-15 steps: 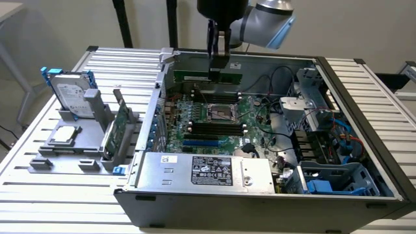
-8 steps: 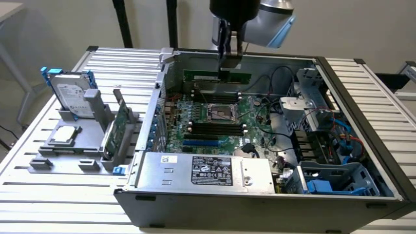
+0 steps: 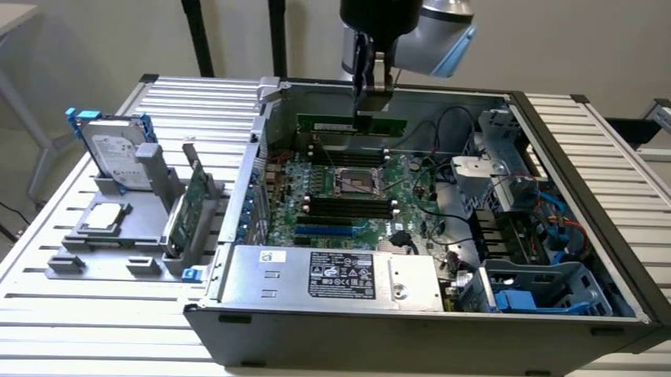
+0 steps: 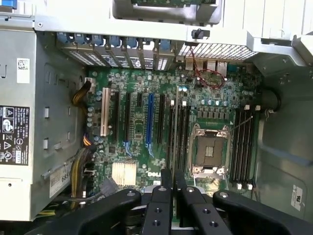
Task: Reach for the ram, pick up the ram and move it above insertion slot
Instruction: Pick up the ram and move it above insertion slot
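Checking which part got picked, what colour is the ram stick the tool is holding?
Green, the ram stick held by the tool; clearest in the exterior view.

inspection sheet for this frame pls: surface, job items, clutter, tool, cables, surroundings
Surface: slatted metal table carrying an open computer case.
Job's things: ram held level above the motherboard, at the far side of the case.
Clutter: hard drive and expansion card upright in a grey holder at the exterior view's left.
Grippers: tool shut on the ram's top edge.
Cables: black and blue wiring in the case, exterior view's right; red wire near the rear ports.
Surroundings: pale wall, dark stand legs behind.
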